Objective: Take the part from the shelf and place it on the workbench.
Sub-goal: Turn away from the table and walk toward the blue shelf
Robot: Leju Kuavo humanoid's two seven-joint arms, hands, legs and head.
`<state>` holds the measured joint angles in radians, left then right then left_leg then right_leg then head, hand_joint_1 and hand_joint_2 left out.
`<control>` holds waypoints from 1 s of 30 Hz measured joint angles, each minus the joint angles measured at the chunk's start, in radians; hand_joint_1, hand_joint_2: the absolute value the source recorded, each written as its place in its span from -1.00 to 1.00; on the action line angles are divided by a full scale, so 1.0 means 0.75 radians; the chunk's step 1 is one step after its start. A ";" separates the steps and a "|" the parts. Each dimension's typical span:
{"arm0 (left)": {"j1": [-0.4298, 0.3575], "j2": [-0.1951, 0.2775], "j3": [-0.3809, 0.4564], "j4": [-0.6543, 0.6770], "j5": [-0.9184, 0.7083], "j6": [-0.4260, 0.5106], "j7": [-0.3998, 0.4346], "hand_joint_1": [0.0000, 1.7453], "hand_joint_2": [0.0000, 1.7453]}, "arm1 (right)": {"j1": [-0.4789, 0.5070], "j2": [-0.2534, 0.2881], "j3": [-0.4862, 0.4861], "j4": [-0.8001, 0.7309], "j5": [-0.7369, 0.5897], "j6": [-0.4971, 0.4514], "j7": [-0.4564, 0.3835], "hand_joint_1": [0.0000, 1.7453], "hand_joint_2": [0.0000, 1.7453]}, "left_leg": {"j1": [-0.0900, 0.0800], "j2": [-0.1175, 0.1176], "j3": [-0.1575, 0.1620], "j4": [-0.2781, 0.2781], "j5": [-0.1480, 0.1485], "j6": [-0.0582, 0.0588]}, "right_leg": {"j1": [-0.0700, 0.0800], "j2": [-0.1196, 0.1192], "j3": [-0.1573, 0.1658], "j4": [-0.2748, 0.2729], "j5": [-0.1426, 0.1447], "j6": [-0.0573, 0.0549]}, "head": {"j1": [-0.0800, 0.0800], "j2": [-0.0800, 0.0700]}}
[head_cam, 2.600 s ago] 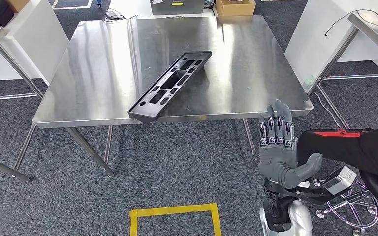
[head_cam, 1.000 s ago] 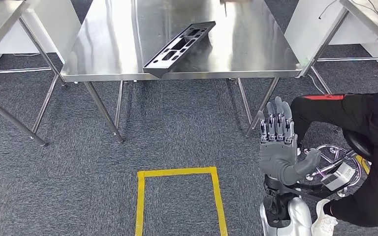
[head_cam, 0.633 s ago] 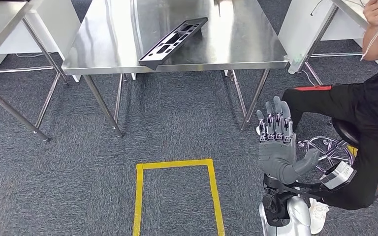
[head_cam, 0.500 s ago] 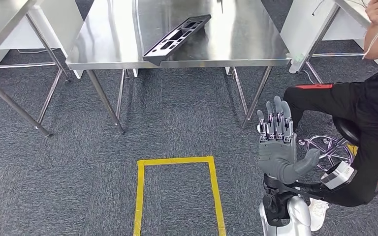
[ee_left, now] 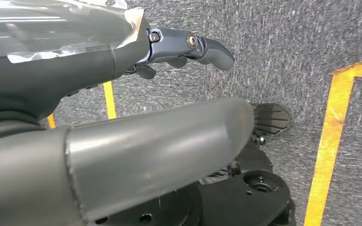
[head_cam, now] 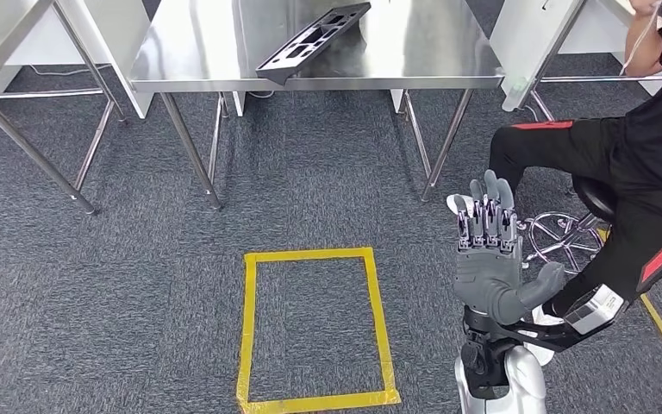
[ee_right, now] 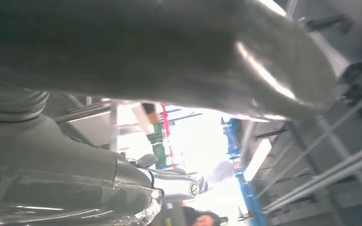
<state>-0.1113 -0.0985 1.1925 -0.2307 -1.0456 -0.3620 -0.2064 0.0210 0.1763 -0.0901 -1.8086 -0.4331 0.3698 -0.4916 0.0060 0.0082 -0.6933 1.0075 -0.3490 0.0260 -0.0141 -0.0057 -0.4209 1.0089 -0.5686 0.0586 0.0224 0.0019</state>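
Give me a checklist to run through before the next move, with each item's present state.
1. Part lying on the workbench: ok, though one end overhangs the front edge.
2. Right robot hand holding nothing, fingers apart: ok.
3. Left robot hand holding nothing: ok; fully open.
4. Clearance from the seated person beside the right hand: not ok, very close.
5. Carpet around the yellow tape square unobstructed: ok.

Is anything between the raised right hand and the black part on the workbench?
Nothing visible does. The right hand is raised, empty, over bare carpet; the black part already lies on the workbench, overhanging its near edge.
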 joint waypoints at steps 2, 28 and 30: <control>0.002 0.005 0.000 0.000 0.002 0.000 -0.009 -1.00 -1.00 | 0.005 -0.002 0.007 0.000 -0.004 -0.008 -0.009 -1.00 -1.00 | 0.000 0.002 -0.004 -0.010 0.034 -0.017 | 0.008 0.002 0.031 -0.080 -0.023 -0.025 | -0.002 0.000; 0.007 0.027 0.000 0.000 -0.006 0.000 -0.038 -1.00 -1.00 | 0.039 -0.029 0.044 0.007 -0.012 -0.043 -0.037 -1.00 -1.00 | 0.010 -0.008 0.172 0.007 -0.163 0.024 | 0.005 -0.007 -0.276 0.131 0.049 -0.032 | -0.003 0.000; 0.006 0.026 0.000 0.000 -0.008 0.000 -0.046 -1.00 -1.00 | 0.043 -0.034 0.044 0.007 -0.013 -0.045 -0.038 -1.00 -1.00 | 0.008 -0.003 0.089 0.009 -0.096 0.023 | 0.002 -0.003 -0.250 0.244 0.003 -0.018 | 0.001 0.000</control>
<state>-0.1064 -0.0787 1.1924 -0.2310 -1.0513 -0.3623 -0.2407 0.0530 0.1505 -0.0568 -1.8032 -0.4425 0.3363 -0.5201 0.0118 0.0059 -0.6263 1.0141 -0.4208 0.0436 -0.0123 -0.0079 -0.6084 1.1915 -0.5667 0.0455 0.0235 0.0019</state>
